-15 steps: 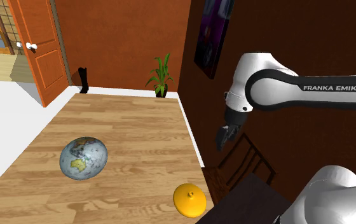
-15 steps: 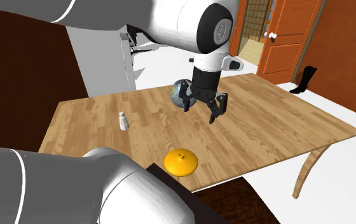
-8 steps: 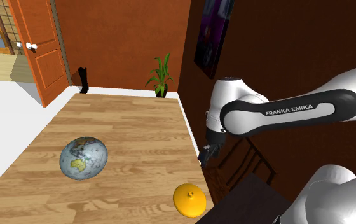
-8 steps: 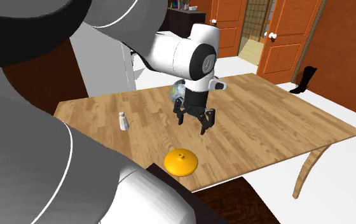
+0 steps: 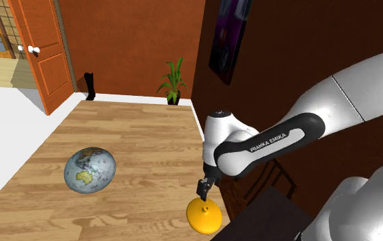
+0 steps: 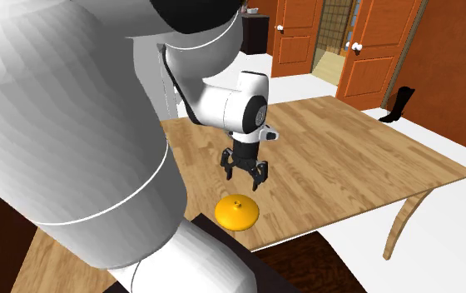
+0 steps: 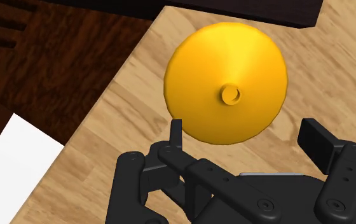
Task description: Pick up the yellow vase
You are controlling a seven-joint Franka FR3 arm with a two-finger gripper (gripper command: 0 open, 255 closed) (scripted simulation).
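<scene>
Wrist view: gripper (image 7: 243,133) wide open and empty, poised over yellow vase (image 7: 227,79), a squat dome with a small round neck, close to the edge of wooden table (image 7: 335,57). Shoulder view: adds globe (image 5: 89,170) well apart on the boards, potted plant (image 5: 172,83) beyond the far corner. Second exterior view: fingertips just above the vase, not touching.

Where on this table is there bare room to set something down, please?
Bare wood lies between the globe and the table's far edge by the plant, and between globe and yellow vase. Crowded around the vase, where the open jaws hang just above it.
</scene>
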